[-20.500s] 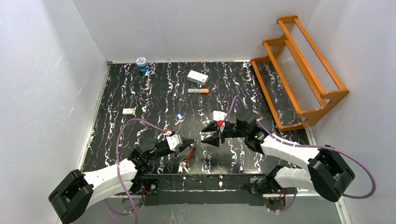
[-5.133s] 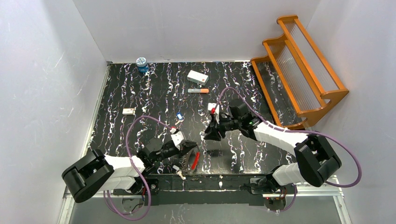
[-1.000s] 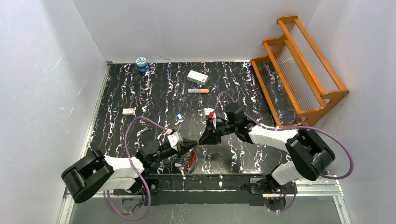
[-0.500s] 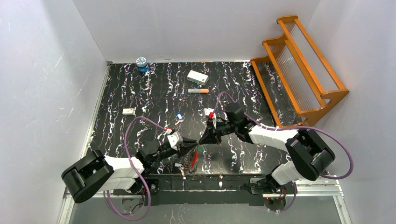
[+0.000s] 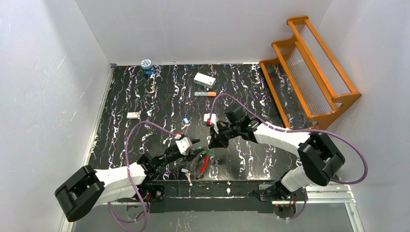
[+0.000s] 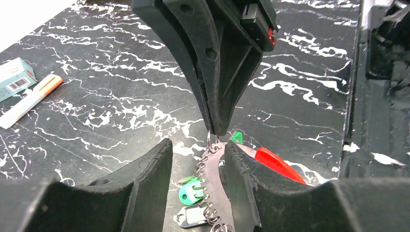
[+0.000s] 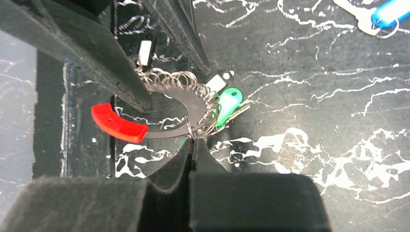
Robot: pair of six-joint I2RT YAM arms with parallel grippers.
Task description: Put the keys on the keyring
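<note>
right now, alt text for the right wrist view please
The right end effector, shut, pinches a wire ring on the keyring, a curved band with a red end and coiled silver rings, over a black marbled table. A green-headed key sits against the coil; the open left end effector straddles the band, and a blue-headed key lies apart.

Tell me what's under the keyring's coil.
A green-headed key and a white tag poke out from under the keyring; it covers their inner ends.

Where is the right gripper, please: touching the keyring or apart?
Touching: the right wrist view shows the right gripper shut on the keyring.
</note>
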